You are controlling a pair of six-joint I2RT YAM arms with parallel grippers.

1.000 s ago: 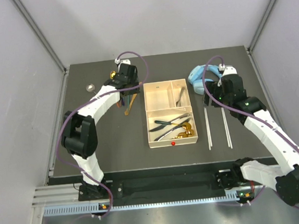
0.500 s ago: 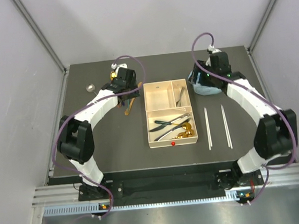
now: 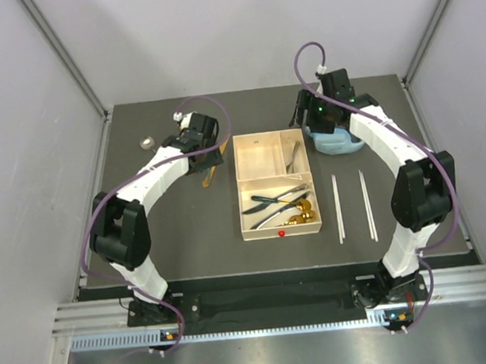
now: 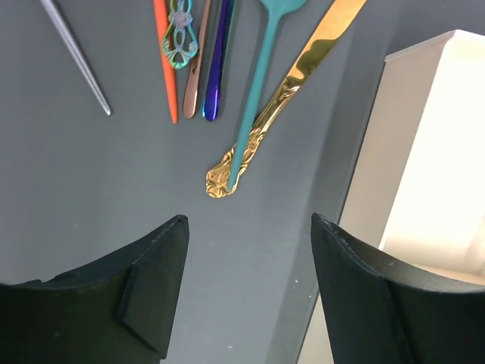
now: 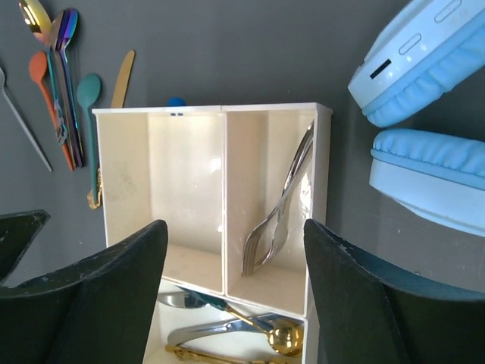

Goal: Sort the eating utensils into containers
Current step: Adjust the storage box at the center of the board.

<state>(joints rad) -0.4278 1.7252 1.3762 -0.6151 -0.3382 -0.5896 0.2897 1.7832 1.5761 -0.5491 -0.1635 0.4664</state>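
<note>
So, your loose cutlery sits on the table (image 3: 188,229) at about 10 o'clock of the tray (image 3: 241,201). The teal spoon (image 4: 254,98) lies with its handle end touching the gold handle (image 4: 307,64), and the orange handle (image 4: 164,53) and purple handle (image 4: 216,76) are bunched at its 10 o'clock. The chopsticks (image 3: 338,208) lie at the tray's 3 o'clock. I'd worry a pinch here drags two pieces at once, or a finger clips the tray's wall, which is close at 3 o'clock. Your left gripper (image 4: 248,224) hovers just short of that handle end, jaws wide apart, empty. Your right gripper (image 5: 235,227) hangs over the tray's small compartments, one holding forks (image 5: 276,220), jaws apart too, with the headphones (image 5: 424,68) at 2 o'clock.
</note>
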